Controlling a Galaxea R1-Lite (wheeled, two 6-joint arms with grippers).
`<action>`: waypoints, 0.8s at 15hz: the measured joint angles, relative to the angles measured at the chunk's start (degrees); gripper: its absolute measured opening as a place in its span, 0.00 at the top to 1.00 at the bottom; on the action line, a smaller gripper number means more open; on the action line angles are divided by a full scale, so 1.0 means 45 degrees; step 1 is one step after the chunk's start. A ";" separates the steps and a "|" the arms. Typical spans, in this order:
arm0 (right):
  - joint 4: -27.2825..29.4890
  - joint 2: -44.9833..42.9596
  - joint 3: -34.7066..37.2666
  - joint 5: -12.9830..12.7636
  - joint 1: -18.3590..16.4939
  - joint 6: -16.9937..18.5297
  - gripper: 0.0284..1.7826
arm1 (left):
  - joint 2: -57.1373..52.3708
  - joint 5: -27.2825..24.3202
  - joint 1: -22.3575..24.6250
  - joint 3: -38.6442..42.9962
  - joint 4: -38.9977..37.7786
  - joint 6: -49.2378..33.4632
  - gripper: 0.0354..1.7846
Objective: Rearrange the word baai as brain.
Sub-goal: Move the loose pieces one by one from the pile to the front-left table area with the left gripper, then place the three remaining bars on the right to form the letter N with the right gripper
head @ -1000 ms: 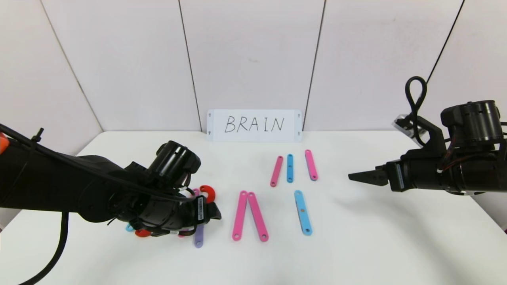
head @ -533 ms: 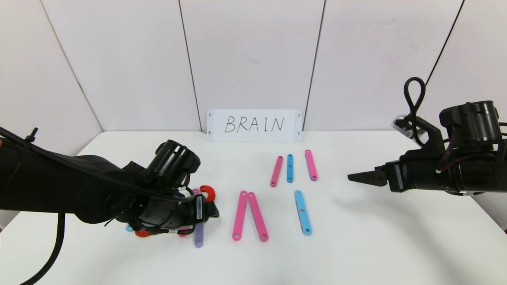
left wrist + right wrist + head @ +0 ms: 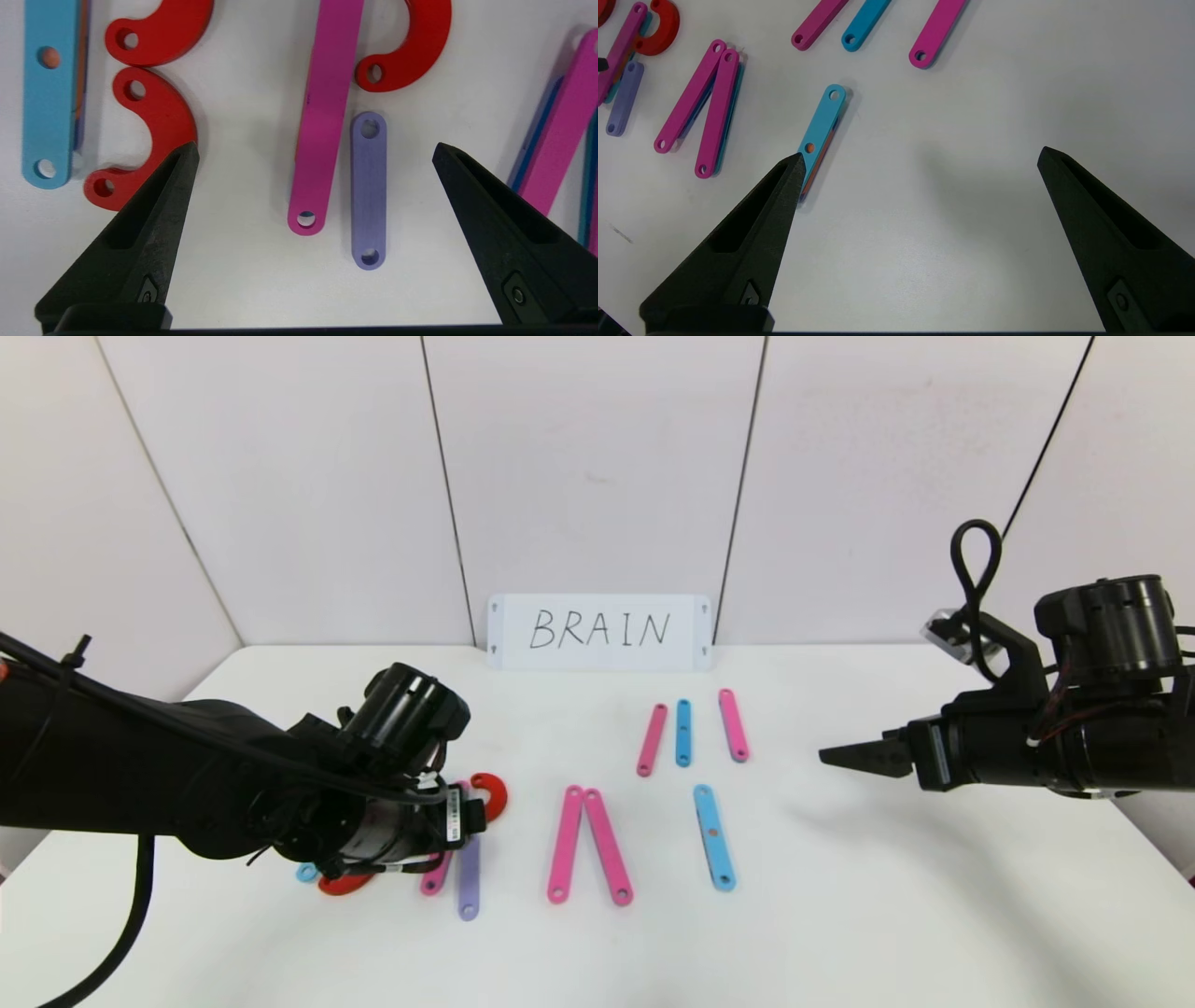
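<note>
Hovering with jaws spread and empty, the left gripper hung over the pink bar and purple bar at the table's left; the right gripper waited open; BRAIN looked largely built, three bars unplaced.

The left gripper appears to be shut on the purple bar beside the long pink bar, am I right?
Not quite: the left gripper is open, its jaws spread wide, holding nothing. The left wrist view shows this. The purple bar does lie beside the long pink bar.

Matt plastic purple bar, smooth red hooks, seemingly matt white table
</note>
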 joint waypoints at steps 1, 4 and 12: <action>0.0000 -0.0014 0.0005 0.0000 0.0000 0.0000 0.02 | 0.0068 0.0255 0.0049 0.0000 0.0000 0.0089 0.02; 0.0000 -0.0062 0.0024 0.0000 0.0005 0.0000 0.02 | 0.0414 0.0526 0.0198 -0.0068 -0.0016 0.0471 0.02; 0.0068 -0.0116 -0.0596 -0.1991 0.1544 0.0439 0.02 | -0.0257 -0.0723 0.1617 0.0033 -0.0913 0.1579 0.02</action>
